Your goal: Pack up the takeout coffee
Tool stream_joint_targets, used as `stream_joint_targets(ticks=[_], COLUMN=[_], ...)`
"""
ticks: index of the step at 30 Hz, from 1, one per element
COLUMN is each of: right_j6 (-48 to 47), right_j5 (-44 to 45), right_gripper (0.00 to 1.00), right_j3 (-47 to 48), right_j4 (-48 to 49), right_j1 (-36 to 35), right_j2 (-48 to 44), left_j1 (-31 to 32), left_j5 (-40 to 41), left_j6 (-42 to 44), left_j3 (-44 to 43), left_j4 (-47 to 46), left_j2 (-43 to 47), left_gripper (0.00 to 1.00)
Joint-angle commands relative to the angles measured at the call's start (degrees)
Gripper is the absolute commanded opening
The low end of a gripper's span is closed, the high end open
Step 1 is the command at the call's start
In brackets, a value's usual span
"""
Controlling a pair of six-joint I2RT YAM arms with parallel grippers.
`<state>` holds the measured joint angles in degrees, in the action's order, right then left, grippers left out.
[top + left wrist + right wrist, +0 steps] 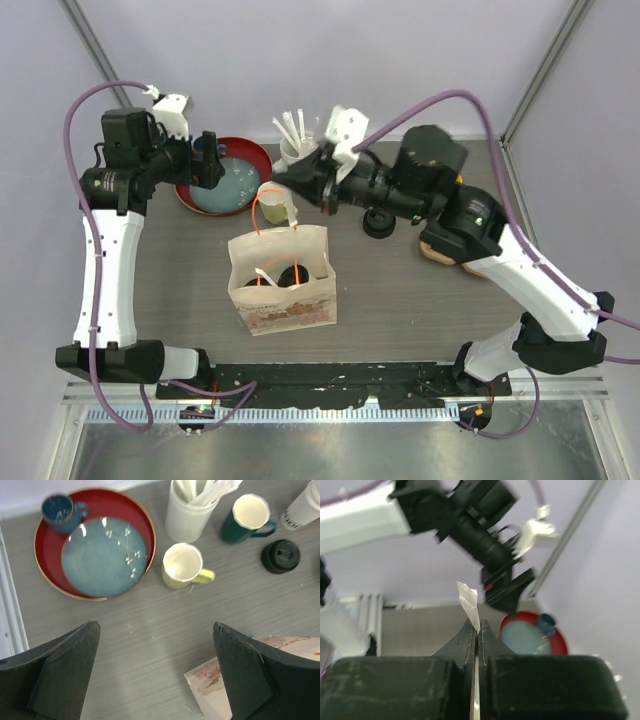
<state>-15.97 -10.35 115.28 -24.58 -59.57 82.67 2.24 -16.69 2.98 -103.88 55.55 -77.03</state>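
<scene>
A printed paper carrier bag (283, 290) with orange handles stands open at the table's middle. Two round black lids (297, 273) show inside it; the cups under them are hidden. My right gripper (292, 192) hovers above the bag's far edge. In the right wrist view it (476, 630) is shut on a thin white paper-wrapped stick (469, 600) that pokes out past the fingertips. My left gripper (211, 160) is above the red tray (262, 152). In the left wrist view it (155, 670) is open and empty, with the bag's corner (210, 680) beneath it.
The red tray (45, 570) holds a blue plate (102, 555) and a blue mug (59, 512). A yellow mug (182, 566), a green mug (248, 517), a white holder of wrapped sticks (187, 512), a loose black lid (280, 556) and stacked lidless cups (305, 505) stand behind the bag.
</scene>
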Motion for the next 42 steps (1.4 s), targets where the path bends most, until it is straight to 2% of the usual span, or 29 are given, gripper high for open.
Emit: stream_joint_targets(ticks=[1,8,11,12,13,15,19,23,24,25,30,31,34,38,42], right_j6=[5.15,9.1,9.55,9.46,9.55,9.81,10.87,12.01,12.62,14.19,21.41,22.46,24.4,23.79,21.34], right_j5=[-9.52,-10.92,-9.87,-9.52,-8.64,-7.59,-2.5,7.69,12.15,12.89,13.07,13.25,15.6,21.94,28.88], right_gripper=[0.01,0.01,0.36,0.52,0.58,0.8,0.84,0.85,0.86,0.86,0.86,0.86,0.86,0.86,0.86], right_j3=[-9.54,-18.07,-18.25,-18.08,-17.9,-17.47,-17.11,-18.08,-18.43,-18.69,-23.77,-24.83,-29.49,-36.17,-46.78], right_j4=[-1.62,2.7,0.76,0.15,0.32,0.84,2.51,3.31,3.05,3.04,3.13,3.31,3.92,6.11,13.57], right_j1=[-0.72,-0.72,-0.63,-0.72,-0.72,-0.63,-0.63,0.59,2.86,4.62,20.17,25.16,32.9,39.33,41.38], right_j2=[2.4,5.83,6.45,5.75,5.22,3.99,-0.66,-4.18,-4.62,-4.97,-7.52,-7.96,-8.93,-9.46,-10.08], left_j1=[-1.8,-1.98,-3.63,-3.73,-3.65,-3.82,-3.91,-4.52,-4.7,-5.14,-7.16,-8.03,-9.88,-11.99,-12.26], left_j5=[1.05,-0.63,-0.8,-0.8,-0.8,-0.89,-1.07,-0.37,-0.19,0.25,1.13,1.22,1.04,1.48,2.89], left_j6=[-0.96,-1.75,-1.49,-1.49,-1.23,-1.23,-1.4,-1.05,-0.79,-0.61,0.18,0.09,-0.61,-2.28,-4.82], left_j3=[4.36,11.49,14.22,14.75,15.45,15.89,17.38,19.76,20.37,21.6,26.61,28.79,33.64,39.97,46.9], left_j4=[-6.77,-8.09,-8.26,-8.26,-8.26,-8.26,-8.88,-9.76,-10.45,-10.81,-14.59,-16.77,-21.6,-29.85,-36.82], left_j2=[1.8,3.73,4.43,4.61,4.61,4.87,5.23,5.58,5.67,5.84,6.81,6.81,6.72,6.28,6.54], left_gripper=[1.0,1.0,1.0,1.0,1.0,1.0,1.0,1.0,1.0,1.0,1.0,1.0,1.0,1.0,1.0])
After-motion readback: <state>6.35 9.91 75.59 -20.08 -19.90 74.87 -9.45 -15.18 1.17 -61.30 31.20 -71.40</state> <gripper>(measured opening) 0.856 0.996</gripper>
